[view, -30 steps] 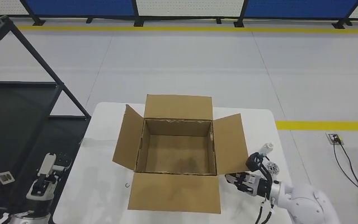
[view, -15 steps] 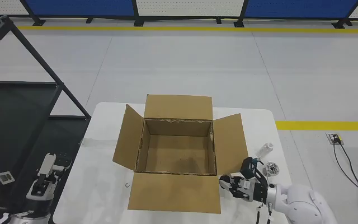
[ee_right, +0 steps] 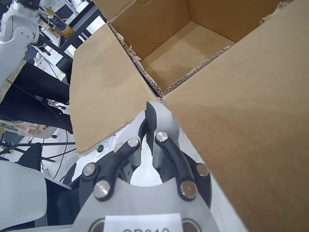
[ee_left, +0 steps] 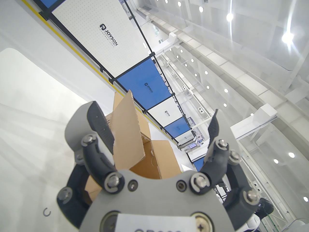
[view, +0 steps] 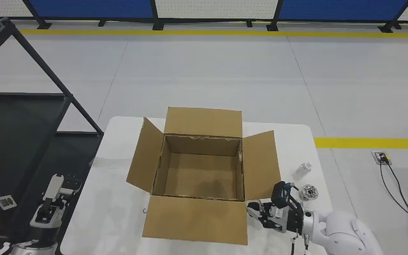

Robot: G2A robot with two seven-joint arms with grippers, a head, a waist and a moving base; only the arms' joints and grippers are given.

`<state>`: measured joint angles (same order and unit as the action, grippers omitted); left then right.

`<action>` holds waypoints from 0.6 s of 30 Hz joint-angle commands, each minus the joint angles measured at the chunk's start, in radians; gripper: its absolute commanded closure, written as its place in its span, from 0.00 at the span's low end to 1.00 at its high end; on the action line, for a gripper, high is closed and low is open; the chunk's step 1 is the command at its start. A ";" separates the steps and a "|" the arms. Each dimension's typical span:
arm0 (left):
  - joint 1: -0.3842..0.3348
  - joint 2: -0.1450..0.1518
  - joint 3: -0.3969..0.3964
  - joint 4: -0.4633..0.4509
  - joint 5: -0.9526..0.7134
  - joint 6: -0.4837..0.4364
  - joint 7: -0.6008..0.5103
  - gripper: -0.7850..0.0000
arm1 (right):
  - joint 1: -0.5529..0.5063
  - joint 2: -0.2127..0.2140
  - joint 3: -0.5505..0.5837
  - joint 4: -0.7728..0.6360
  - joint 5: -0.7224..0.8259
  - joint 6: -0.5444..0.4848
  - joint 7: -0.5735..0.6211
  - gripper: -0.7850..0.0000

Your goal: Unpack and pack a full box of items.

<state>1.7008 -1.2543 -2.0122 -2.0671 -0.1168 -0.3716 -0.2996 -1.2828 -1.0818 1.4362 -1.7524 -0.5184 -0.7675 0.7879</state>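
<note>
An open cardboard box (view: 201,175) stands in the middle of the white table (view: 121,146), all its flaps spread outward and its floor bare (ee_right: 193,37). My right gripper (view: 252,207) is at the box's front right corner, shut with nothing between its fingers (ee_right: 150,119); the tips sit right under the gap where the front and right flaps meet. My left gripper (ee_left: 154,112) is open and empty, off the table's front left corner (view: 55,186), tilted upward with the box (ee_left: 144,155) beyond it.
A small clear bottle (view: 304,168) and a small round object (view: 309,190) lie on the table right of the box, behind my right arm. A black rack (view: 38,127) stands left of the table. A small ring (ee_left: 46,212) lies on the tabletop.
My right gripper has moved slightly left from by the right flap's front edge to the box's front right corner. The box has shifted slightly left and toward the front. The left arm has kept still.
</note>
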 commanded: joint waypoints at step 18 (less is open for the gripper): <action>0.000 0.000 0.000 0.000 0.000 0.000 0.000 0.00 | -0.120 0.042 0.161 -0.073 -0.007 0.024 -0.021 0.02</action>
<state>1.7008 -1.2543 -2.0122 -2.0671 -0.1168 -0.3716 -0.2996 -1.3938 -1.0410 1.5876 -1.8197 -0.5274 -0.7449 0.7755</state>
